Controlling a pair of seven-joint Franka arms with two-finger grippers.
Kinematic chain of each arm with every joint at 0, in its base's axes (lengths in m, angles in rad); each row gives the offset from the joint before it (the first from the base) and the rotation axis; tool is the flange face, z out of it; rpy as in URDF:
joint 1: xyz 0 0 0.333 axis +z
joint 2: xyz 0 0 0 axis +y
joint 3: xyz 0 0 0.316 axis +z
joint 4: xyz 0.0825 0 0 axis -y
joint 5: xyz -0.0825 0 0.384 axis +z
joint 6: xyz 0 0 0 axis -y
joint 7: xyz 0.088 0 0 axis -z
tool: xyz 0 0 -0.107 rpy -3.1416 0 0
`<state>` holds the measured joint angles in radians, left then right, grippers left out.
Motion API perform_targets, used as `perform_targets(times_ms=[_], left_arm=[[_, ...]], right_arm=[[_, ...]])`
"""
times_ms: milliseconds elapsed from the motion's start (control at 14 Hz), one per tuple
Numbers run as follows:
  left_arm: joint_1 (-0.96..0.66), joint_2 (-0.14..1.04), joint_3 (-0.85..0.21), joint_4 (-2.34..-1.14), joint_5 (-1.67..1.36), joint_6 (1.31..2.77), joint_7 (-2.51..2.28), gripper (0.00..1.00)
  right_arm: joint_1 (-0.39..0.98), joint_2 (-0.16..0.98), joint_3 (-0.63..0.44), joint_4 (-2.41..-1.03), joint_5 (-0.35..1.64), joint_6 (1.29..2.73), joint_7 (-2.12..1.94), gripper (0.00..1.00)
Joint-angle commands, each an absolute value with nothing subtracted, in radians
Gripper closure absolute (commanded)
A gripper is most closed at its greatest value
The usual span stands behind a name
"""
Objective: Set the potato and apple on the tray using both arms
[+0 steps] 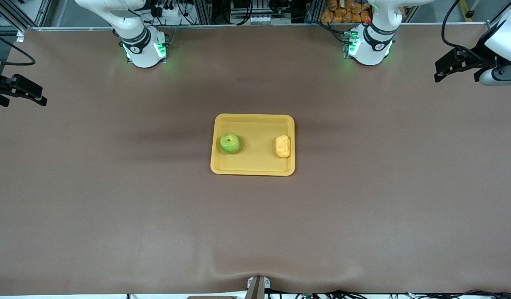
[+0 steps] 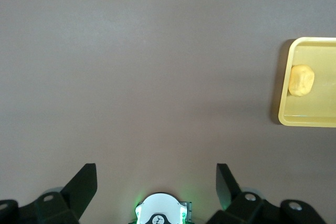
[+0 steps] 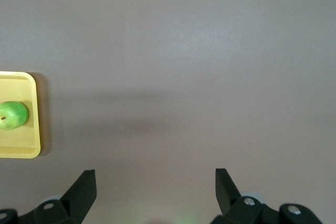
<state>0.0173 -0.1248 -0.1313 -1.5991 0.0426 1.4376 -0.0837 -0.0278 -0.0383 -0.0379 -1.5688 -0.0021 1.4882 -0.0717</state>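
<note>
apple (image 1: 230, 143) at tray (image 1: 252, 167) 9 o'clock, potato (image 1: 282, 146) at 3 | left gripper (image 1: 446, 68), right gripper (image 1: 20, 93): jaws open, empty, over tabletop ends | both placed; keep arms clear

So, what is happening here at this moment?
Nothing is being handled now. The apple and the potato both lie in the tray at the middle of the table, the apple toward the right arm's end, the potato toward the left arm's end. The left gripper and the right gripper are open and empty, each above bare table at its own end. Both arms wait; the placing looks done.
</note>
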Motion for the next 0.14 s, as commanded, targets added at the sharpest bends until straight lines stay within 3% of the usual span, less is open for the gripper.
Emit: perform_targets(times_ms=[0, 71], left_arm=[[0.018, -0.13, -0.133, -1.594, 0.025, 1.427, -0.063, 0.0], [0.018, -0.13, -0.133, -1.594, 0.025, 1.427, -0.064, 0.0]], right_arm=[[-0.048, -0.061, -0.025, -1.594, 0.014, 1.491, -0.084, 0.0], [-0.049, -0.061, -0.025, -1.595, 0.014, 1.486, -0.084, 0.0]])
